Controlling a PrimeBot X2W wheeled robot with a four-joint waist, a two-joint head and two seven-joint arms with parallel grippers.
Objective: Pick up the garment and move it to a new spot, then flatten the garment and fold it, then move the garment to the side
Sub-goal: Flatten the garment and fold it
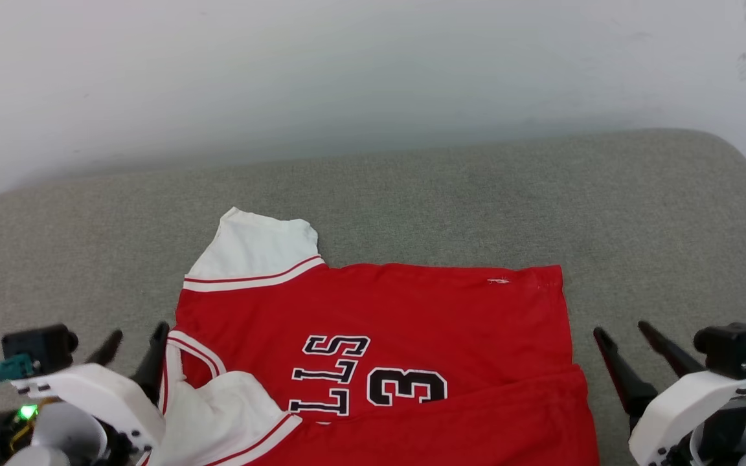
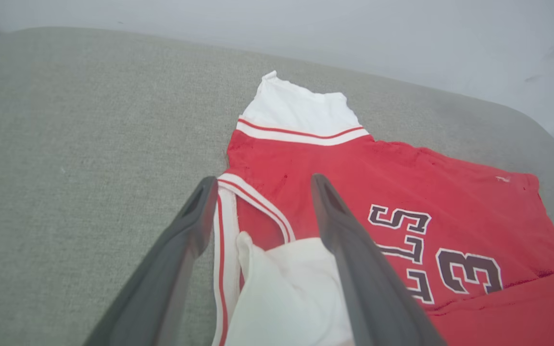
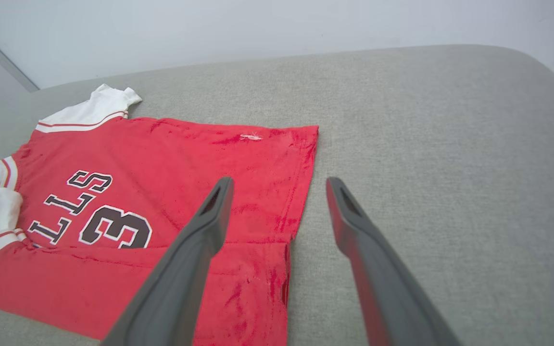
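Head view: saw the garment [image 1: 412,310] spread flat on a grey cushion [image 1: 541,194], low and central, collar end to the left and hem to the right. Noted its near edge folded up over the front, hiding part of the black number and letters. Noted one white sleeve [image 1: 256,252] sticking out at the far left corner and a second sleeve [image 1: 230,414] turned in over the chest at the near left. Found the left jaws at the lower left, well parted and empty, the inner finger [image 1: 153,359] just beside the striped collar. Found the right jaws at the lower right, likewise parted and empty, just beside the hem over bare cushion.

Left wrist view: saw the two fingers spread, one [image 2: 185,230] over the cushion at the collar's edge, the other [image 2: 339,230] over the red chest, with collar trim and turned-in sleeve between them. Could not tell whether either touched the cloth.

Right wrist view: saw the fingers spread wide, one [image 3: 209,216] over the hem corner, the other [image 3: 349,216] over bare cushion, gripping nothing.
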